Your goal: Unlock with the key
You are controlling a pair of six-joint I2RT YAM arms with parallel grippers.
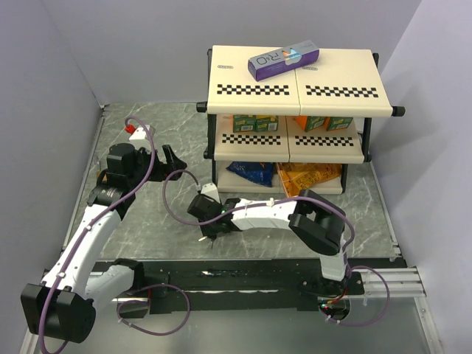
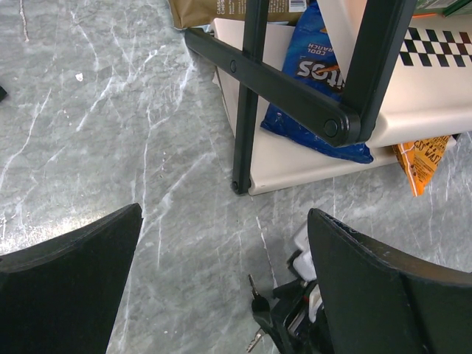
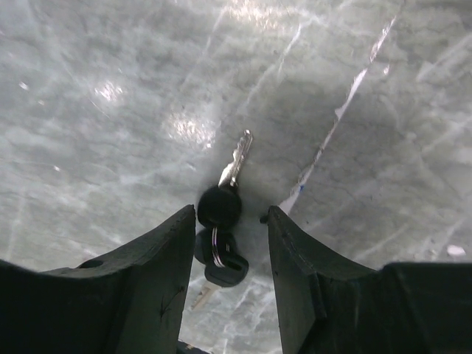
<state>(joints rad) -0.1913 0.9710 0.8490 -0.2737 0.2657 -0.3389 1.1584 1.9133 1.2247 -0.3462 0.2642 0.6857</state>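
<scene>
Two keys (image 3: 219, 206) on one ring (image 3: 214, 248); location, please? (A)

Flat on the grey marbled desk (image 3: 110, 88), in front of the rack (image 1: 332, 74), between the right fingers (image 3: 140, 287). Silver blades, black heads; one blade pointing away from the wrist camera, the other back toward it. (B)

State of the right fingers? (A)

Apart, one on each side of the black heads, with a visible gap on the right side; not closed on the keys. Contact on the left side: cannot tell. (B)

And the left fingers (image 2: 66, 287)? (A)

Spread wide, over the desk beside the rack's black corner post. Keys near the lower edge of that wrist view, just beside the right arm's tip. (B)

Legible writing? (A)

"COOL" in white on the blue bag (image 2: 324, 66), bottom shelf; next to it, larger letters ending in "OS", partly hidden by the black frame. Large "R" and "O" on the purple box (image 1: 284, 60), lying askew on the top shelf. Print on the orange bag (image 2: 424, 158), beside the blue one, and on the green boxes (image 1: 254, 122), middle shelf: too small to read. Black-and-white checker strips along the shelf fronts; small oval marks on the top shelf, unreadable. (B)
</scene>
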